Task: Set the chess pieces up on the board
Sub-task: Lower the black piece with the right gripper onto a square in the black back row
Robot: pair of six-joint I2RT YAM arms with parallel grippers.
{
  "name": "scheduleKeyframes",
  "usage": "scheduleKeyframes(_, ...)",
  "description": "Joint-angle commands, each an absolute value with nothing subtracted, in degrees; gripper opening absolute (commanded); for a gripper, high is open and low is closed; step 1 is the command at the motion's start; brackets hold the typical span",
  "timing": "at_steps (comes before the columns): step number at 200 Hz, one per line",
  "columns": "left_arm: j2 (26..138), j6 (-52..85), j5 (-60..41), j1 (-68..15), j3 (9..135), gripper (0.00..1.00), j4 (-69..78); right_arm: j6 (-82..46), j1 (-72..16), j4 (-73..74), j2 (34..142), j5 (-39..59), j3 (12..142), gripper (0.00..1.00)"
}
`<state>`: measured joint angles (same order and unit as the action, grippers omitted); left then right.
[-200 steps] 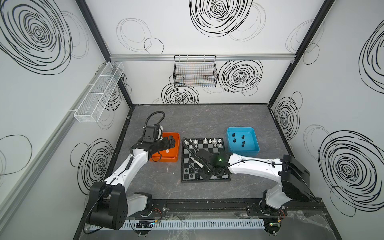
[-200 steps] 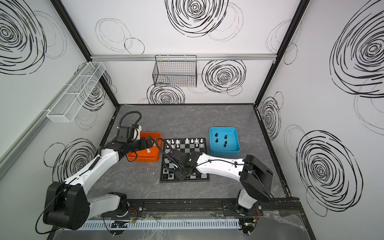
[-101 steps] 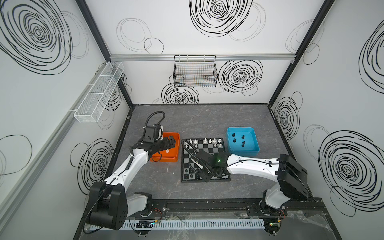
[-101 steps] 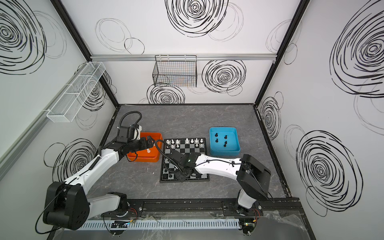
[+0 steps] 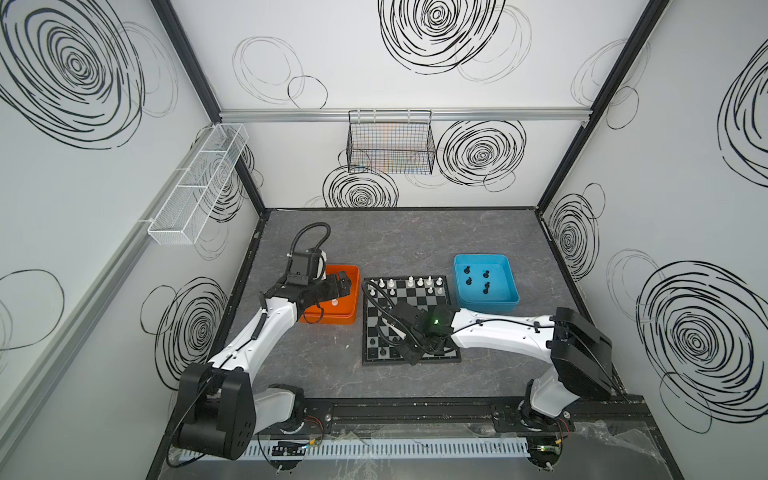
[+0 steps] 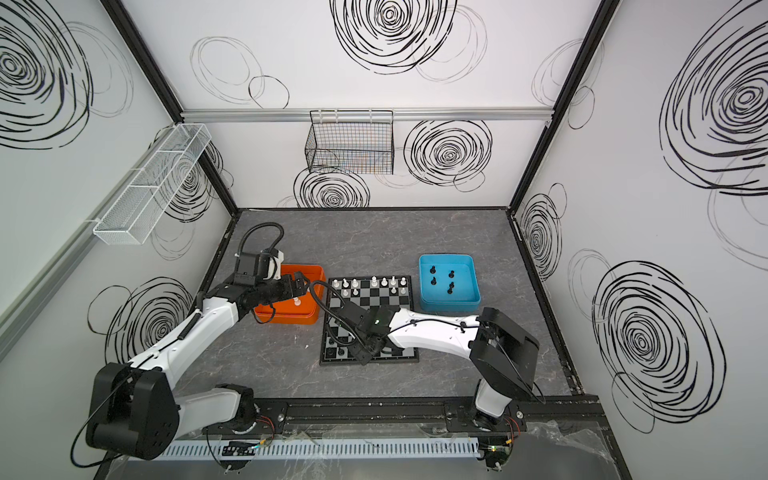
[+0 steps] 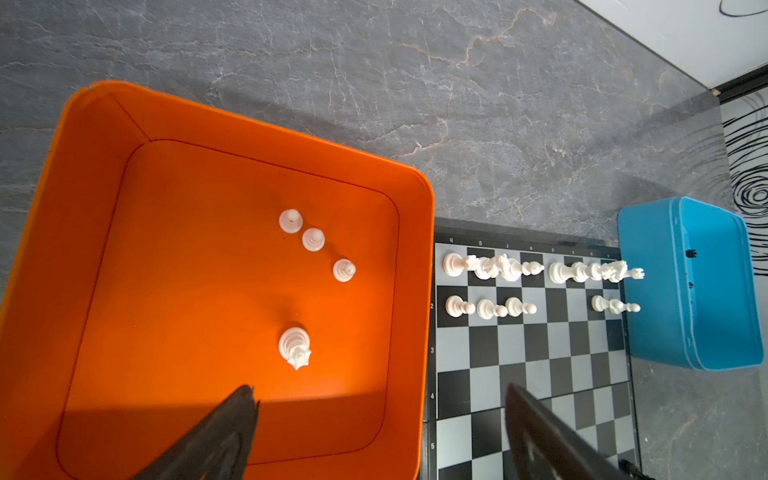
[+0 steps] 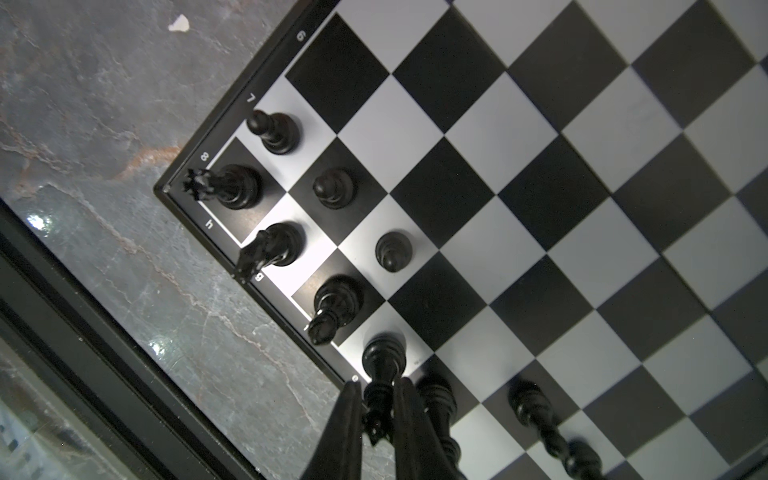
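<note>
The right gripper [image 8: 379,392] is pinched almost closed on the upper stem of a tall black plastic chess piece [image 8: 383,357]. The piece's round base appears to rest on a silver-grey square in the edge row of the flat black-and-silver checked board [image 8: 519,187]. Gripping high on the narrow stem probably keeps the fingers clear of the neighbours. Another tall black piece [image 8: 436,399] stands just beside one finger. Beyond the fingertips, along the same row, stand a black bishop [image 8: 332,307], a black knight [image 8: 270,247] and a black rook [image 8: 224,187], with black pawns [image 8: 392,249] one row inward. The held piece looks upright and seated, so I judge that only the release is left.

The left gripper [image 7: 380,390] hangs with its jaws spread wide and nothing between them. One finger is over the square orange plastic tray [image 7: 257,145] and the other over the board's edge, above the grey marbled tabletop [image 7: 498,104]. Four white pieces stand in the tray ahead of its fingertips, the nearest a crowned white piece [image 7: 295,347]. The wide spread suits dropping over it. Farther ahead, the white rows [image 7: 498,266] show gaps that these pieces would fill. A blue plastic tray [image 5: 490,306], well apart from the right gripper, holds loose black pieces [image 5: 485,274].
</note>
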<state>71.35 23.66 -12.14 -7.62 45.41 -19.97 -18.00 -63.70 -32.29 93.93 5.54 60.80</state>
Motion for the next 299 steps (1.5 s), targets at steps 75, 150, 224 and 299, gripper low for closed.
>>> scheduleKeyframes(75, 72.3, 24.3, -12.0, -8.5, 45.2, 0.96, -18.2, -17.8, -63.5, -31.5, 94.7, 5.5, 60.4, 0.17)
scheduleKeyframes(150, 72.6, 24.3, -12.0, -8.7, 45.1, 0.96, -17.8, -18.3, -63.4, -32.4, 95.3, 5.2, 60.6, 0.17)
scheduleKeyframes(224, 72.7, 24.3, -11.9, -9.0, 45.0, 0.96, -17.5, -18.6, -63.5, -33.0, 95.2, 4.3, 60.8, 0.17)
scheduleKeyframes(299, 72.8, 24.3, -11.9, -9.2, 44.9, 0.96, -17.4, -19.1, -63.6, -33.3, 95.1, 4.0, 60.8, 0.17)
